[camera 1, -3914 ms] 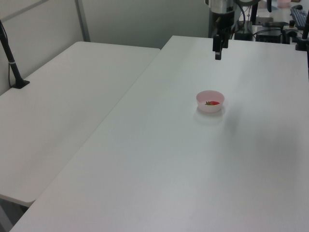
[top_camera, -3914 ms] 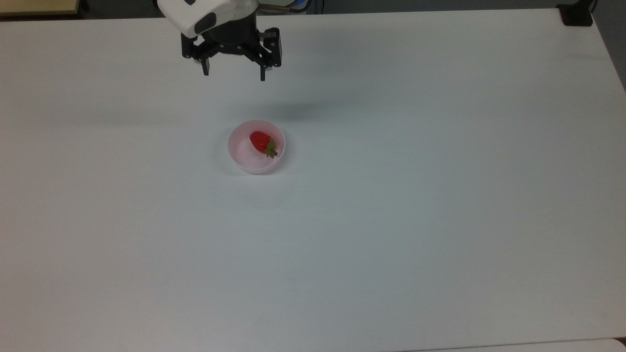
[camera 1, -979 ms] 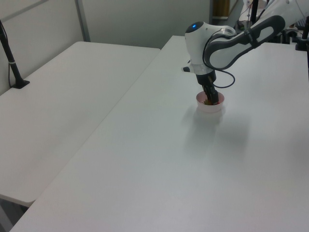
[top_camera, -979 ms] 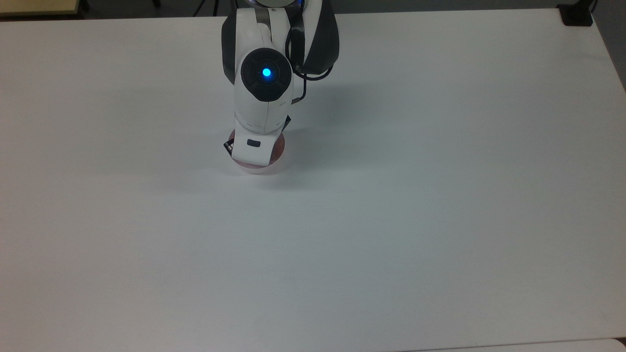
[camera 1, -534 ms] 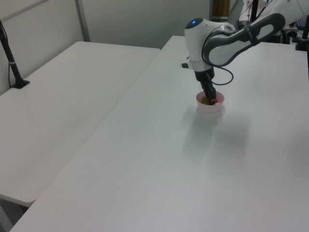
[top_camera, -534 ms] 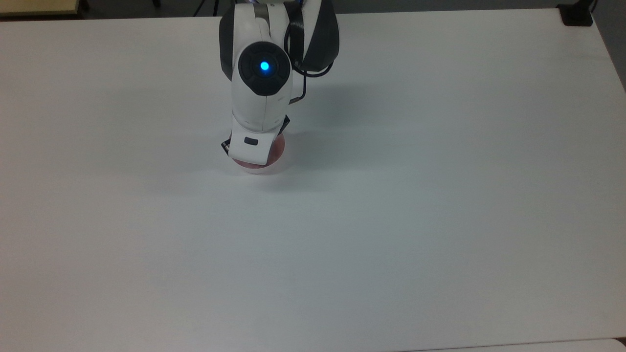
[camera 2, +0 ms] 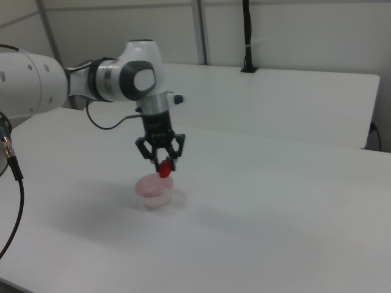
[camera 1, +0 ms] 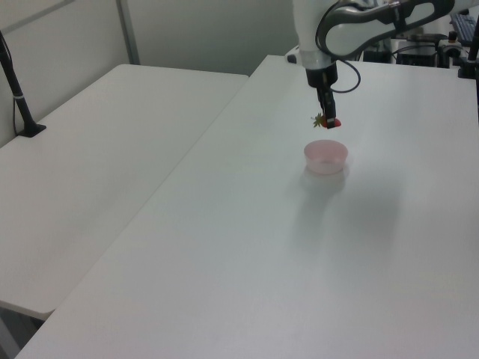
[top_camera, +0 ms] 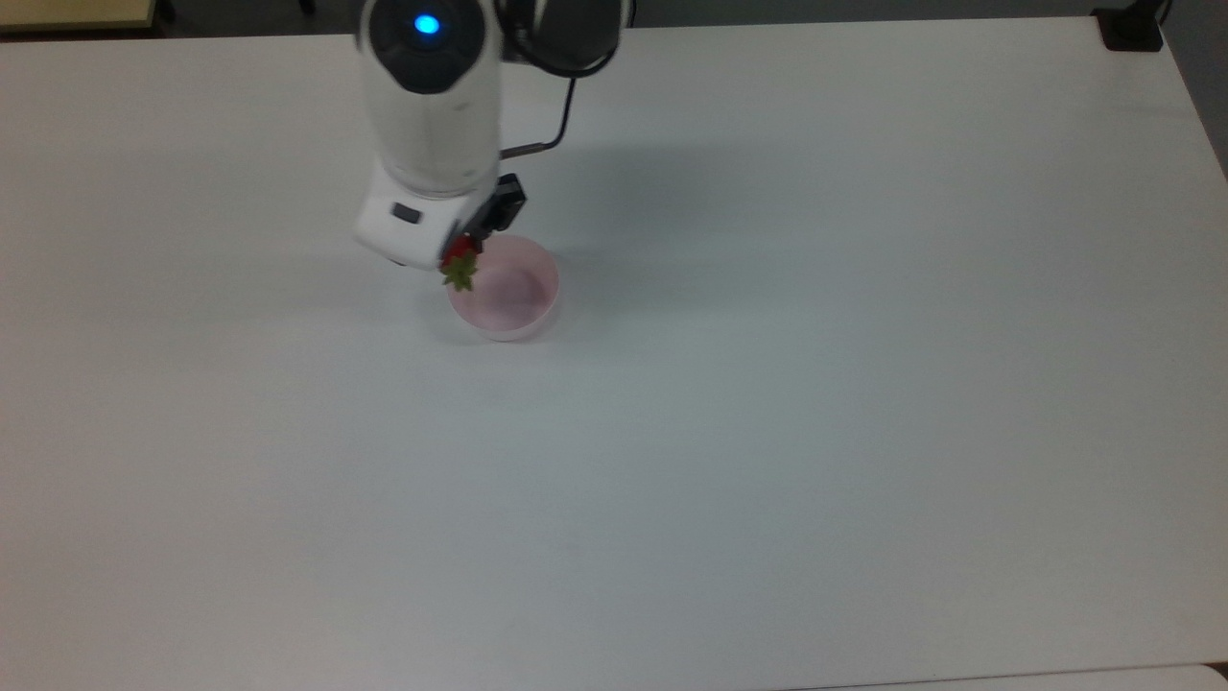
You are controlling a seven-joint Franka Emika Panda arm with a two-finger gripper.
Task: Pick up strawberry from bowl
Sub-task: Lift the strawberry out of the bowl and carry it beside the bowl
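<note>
The claw (camera 2: 164,165) is closed on the strawberry (camera 2: 164,170) and holds it in the air above the bowl (camera 2: 154,190), with a clear gap between the fruit and the rim. In the right view the red fruit sits between the two black fingers (camera 2: 174,149), which hang straight down from the white arm (camera 2: 131,79). In the left view the strawberry (camera 1: 328,120) is at the tip of the claw (camera 1: 326,118), and its green cap points toward the left view's left. The bowl (camera 1: 325,156) stands below it on the white table (camera 1: 262,254), and nothing is inside the bowl. In the top view the strawberry (top_camera: 460,261) shows just at the edge of the arm (top_camera: 427,115), over the upper left part of the rim of the bowl (top_camera: 503,288), with the green leaves pointing down in the top view. A black cable (top_camera: 556,106) runs beside the arm in the top view. A second white table (camera 1: 97,149) stands beside the first one on the left view's left, and a black post (camera 1: 16,90) is fixed at its far edge.
</note>
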